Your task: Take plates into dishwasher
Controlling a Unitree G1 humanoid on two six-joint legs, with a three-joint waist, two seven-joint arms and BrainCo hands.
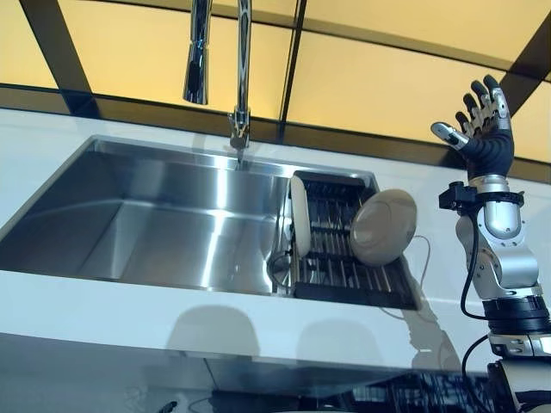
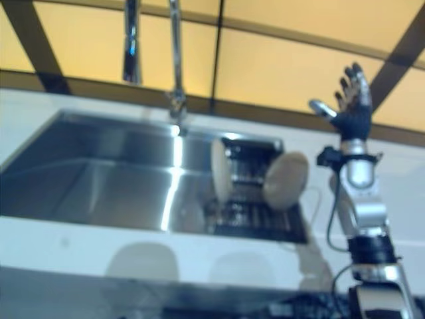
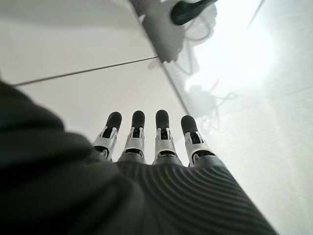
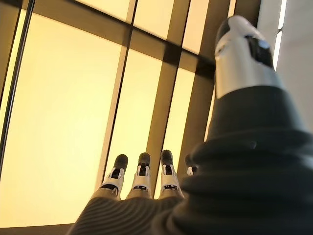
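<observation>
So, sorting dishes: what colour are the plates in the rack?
Off-white plates, clearest in the left eye view.

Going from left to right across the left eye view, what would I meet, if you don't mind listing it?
Sink basin → faucet → upright plate → dark drying rack → tilted plate → raised, open right hand.
</observation>
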